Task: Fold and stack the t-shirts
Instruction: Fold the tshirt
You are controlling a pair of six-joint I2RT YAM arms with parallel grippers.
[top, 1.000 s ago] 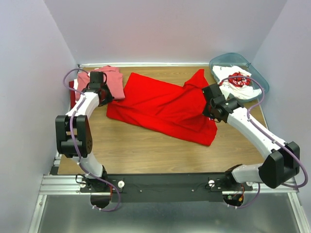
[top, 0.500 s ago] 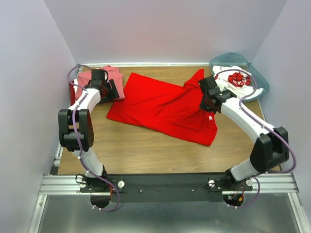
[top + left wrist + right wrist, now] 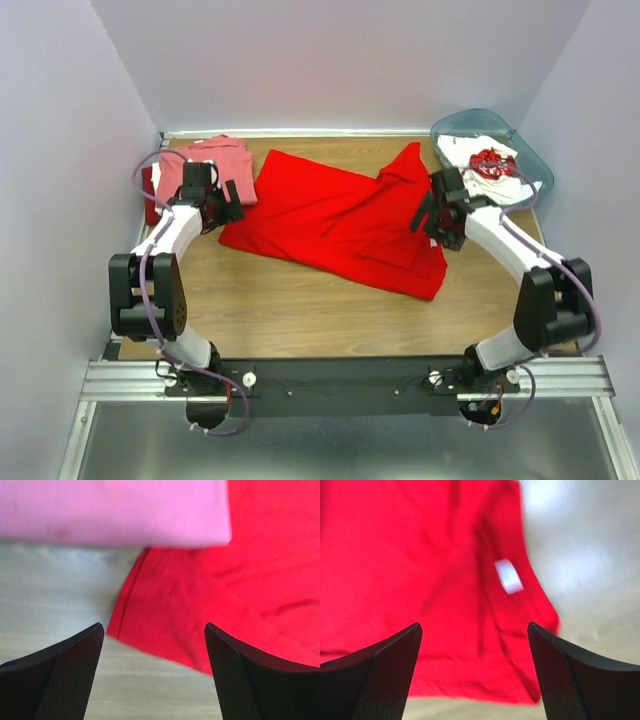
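Note:
A bright red t-shirt (image 3: 330, 215) lies spread and creased across the middle of the table, its white neck label (image 3: 509, 576) showing near its right side. At the back left, a folded salmon-pink t-shirt (image 3: 215, 160) rests on a darker red one (image 3: 150, 190). My left gripper (image 3: 228, 200) hovers open over the red shirt's left corner (image 3: 150, 625), just in front of the pink shirt (image 3: 115, 510). Above the red shirt's right edge (image 3: 420, 570), my right gripper (image 3: 425, 215) is open too. Neither holds anything. A white t-shirt with red print (image 3: 485, 165) lies in the bin.
The translucent teal bin (image 3: 535, 165) sits at the back right corner. Grey walls close in the table on the left, back and right. Bare wood (image 3: 300, 310) shows between the red shirt and the arm bases.
Both grippers have gone from shut to open. The left wrist has drawn slightly toward the near side; the right wrist swung slightly back and left, then right and nearer, over the shirt's edge. The red shirt lies much as before.

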